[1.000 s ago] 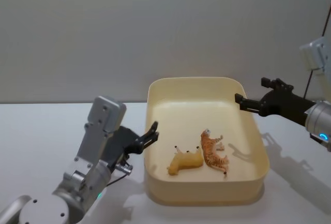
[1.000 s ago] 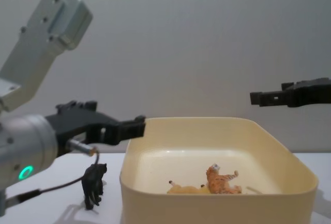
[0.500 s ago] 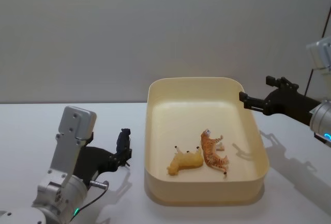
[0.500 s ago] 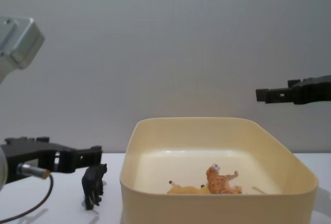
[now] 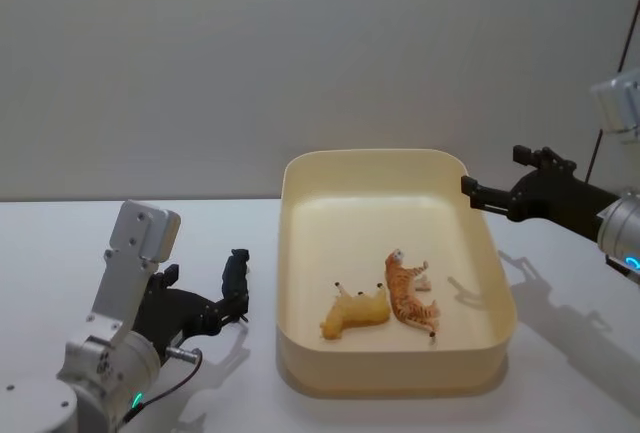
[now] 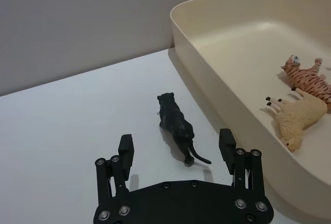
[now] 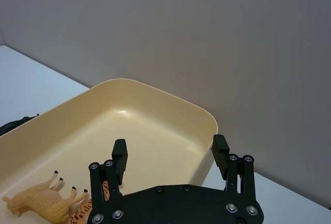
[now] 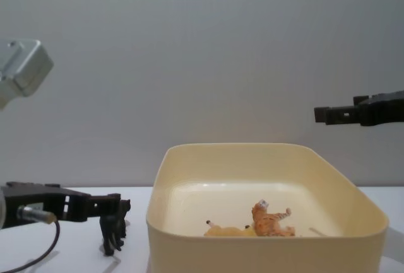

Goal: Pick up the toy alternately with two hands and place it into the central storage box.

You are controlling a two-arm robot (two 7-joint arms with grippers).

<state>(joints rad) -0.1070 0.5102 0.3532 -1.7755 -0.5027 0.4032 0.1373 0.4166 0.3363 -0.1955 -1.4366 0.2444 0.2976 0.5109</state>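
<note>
Small black animal figure (image 6: 177,126): upright on the white desk (image 6: 62,125), beside the cream-yellow plastic tub's (image 5: 290,253) left wall. My left gripper (image 6: 176,146): fingers spread, straddling it to grasp. My right gripper (image 5: 478,195): spread, hovering over the tub's right rim, awaiting its turn.

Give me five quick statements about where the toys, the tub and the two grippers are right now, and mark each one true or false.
1. The black animal figure stands on the table outside the cream-yellow tub. True.
2. The left gripper has its jaws shut on the black figure. False: the jaws are open, one on each side of the figure, not clamping it.
3. The tiger and the tan animal lie on their sides inside the tub. True.
4. The right gripper holds a toy. False: it hovers open and empty by the tub's far right corner.
5. The tub holds three toys. False: it holds two.
</note>
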